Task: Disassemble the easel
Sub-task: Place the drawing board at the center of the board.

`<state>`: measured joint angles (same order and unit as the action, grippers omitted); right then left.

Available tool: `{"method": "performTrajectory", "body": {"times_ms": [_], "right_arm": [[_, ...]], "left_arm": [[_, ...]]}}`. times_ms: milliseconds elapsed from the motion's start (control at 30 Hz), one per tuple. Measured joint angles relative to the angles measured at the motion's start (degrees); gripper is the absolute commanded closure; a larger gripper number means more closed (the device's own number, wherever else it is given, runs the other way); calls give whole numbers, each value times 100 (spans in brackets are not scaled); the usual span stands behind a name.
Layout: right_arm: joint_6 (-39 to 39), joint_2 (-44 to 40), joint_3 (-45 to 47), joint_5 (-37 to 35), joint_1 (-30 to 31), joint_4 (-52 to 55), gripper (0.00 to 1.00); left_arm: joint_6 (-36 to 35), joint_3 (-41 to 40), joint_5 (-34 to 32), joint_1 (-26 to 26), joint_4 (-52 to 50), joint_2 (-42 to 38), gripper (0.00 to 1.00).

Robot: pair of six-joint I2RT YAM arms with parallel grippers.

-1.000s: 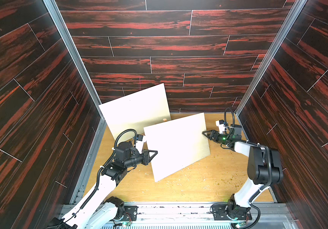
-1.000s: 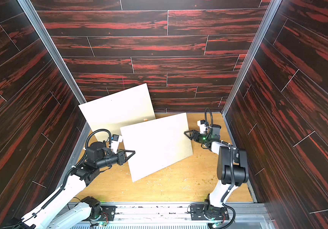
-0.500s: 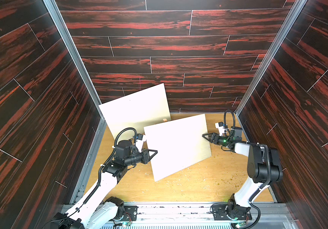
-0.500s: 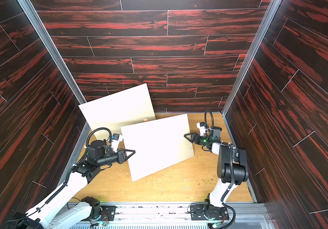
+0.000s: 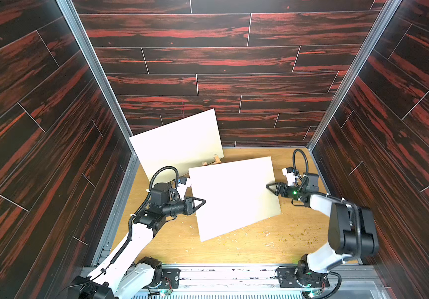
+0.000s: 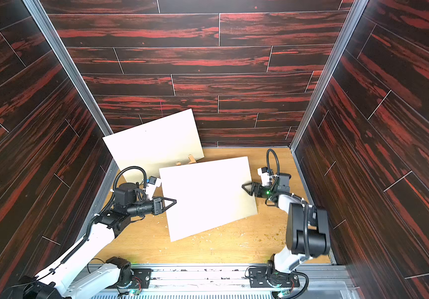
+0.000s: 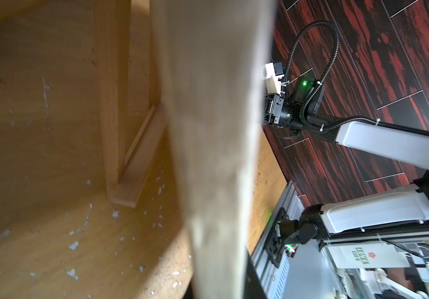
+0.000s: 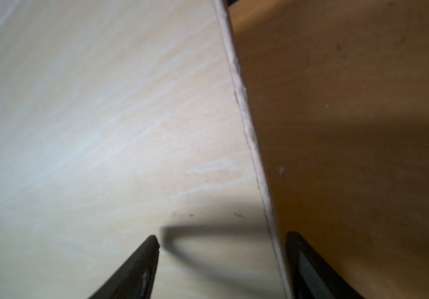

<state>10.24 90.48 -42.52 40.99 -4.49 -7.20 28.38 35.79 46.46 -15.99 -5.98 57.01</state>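
Observation:
A pale board [image 5: 234,196] [image 6: 208,199] stands tilted over the middle of the table. My left gripper [image 5: 204,201] [image 6: 175,201] is shut on its left edge; in the left wrist view the board [image 7: 213,145] runs edge-on between the jaws [image 7: 218,292]. My right gripper [image 5: 268,186] [image 6: 243,186] is open astride the board's right edge [image 8: 249,134], with one fingertip [image 8: 151,248] over the face and the other behind. Behind the board, only a tip of the wooden easel [image 5: 216,158] [image 6: 190,158] shows. Its legs and ledge [image 7: 113,116] appear in the left wrist view.
A second pale board [image 5: 177,145] [image 6: 153,145] leans in the back left corner. Small chips lie scattered on the wooden table [image 5: 260,243] [image 6: 234,243]. Dark panelled walls close in on both sides and behind.
The held board's right side has sunk a little toward the front. My right gripper came down with it and its jaws narrowed slightly. The left gripper has hardly moved.

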Motion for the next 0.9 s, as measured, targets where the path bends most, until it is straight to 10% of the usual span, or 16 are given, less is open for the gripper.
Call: {"method": "performTrajectory", "body": {"times_ms": [567,900], "right_arm": [[1058,-1762,1722,-1921,734,621,21],[1401,-2061,1266,-2830,944,2385,14]], "left_arm": [[494,24,560,219,-1360,199,100],[656,44,557,72,-1530,492,100]]}}
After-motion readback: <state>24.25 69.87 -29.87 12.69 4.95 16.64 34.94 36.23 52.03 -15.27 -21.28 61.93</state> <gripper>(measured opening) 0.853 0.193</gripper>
